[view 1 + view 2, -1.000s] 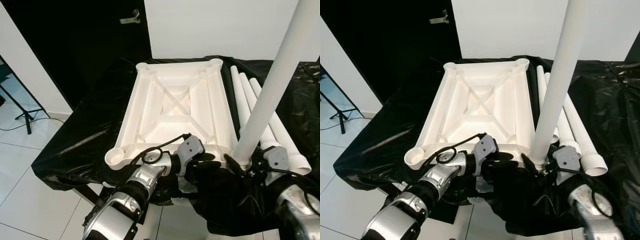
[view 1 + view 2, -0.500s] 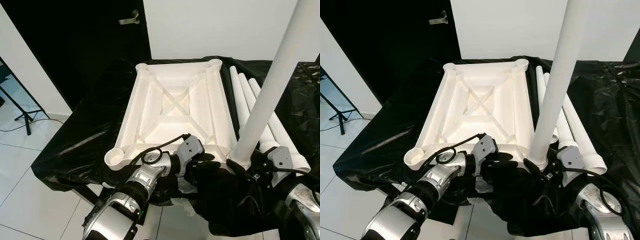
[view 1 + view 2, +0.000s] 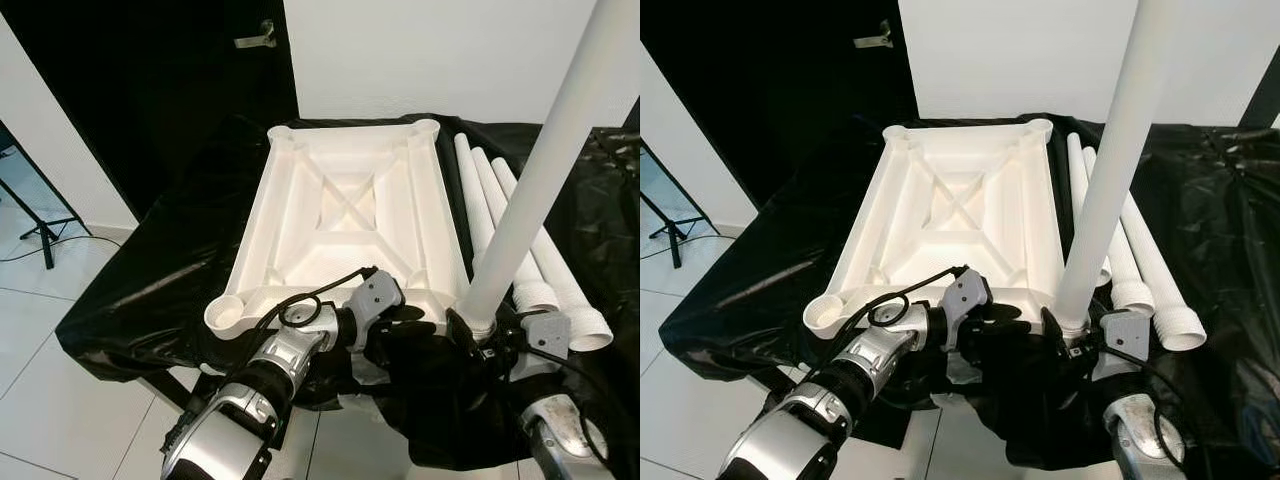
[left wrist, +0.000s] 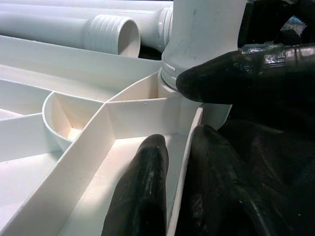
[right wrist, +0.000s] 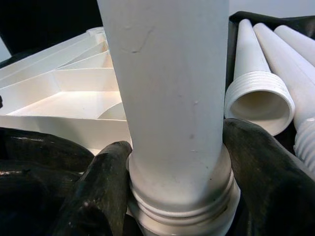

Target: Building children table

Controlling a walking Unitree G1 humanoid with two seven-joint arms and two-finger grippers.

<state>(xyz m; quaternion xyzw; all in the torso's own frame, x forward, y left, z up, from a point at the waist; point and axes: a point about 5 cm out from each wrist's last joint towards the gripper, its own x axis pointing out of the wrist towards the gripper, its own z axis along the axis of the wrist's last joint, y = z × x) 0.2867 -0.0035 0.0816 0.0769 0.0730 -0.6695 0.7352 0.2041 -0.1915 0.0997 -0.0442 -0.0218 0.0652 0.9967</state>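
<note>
Black fingers (image 5: 98, 196) clamping white ribbed table leg (image 5: 172, 98), upright

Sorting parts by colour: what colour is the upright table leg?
White, like the tabletop. The upright table leg shows best in the right wrist view.

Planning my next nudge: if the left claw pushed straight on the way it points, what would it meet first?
Probably the upright leg seated in the tabletop corner socket; the left claw already straddles the rim there. Depth is unclear.

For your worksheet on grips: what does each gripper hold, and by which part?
The right gripper clasps the upright white plastic table leg at its threaded base. The left gripper pinches the near rim of the upturned white plastic tabletop.
</note>
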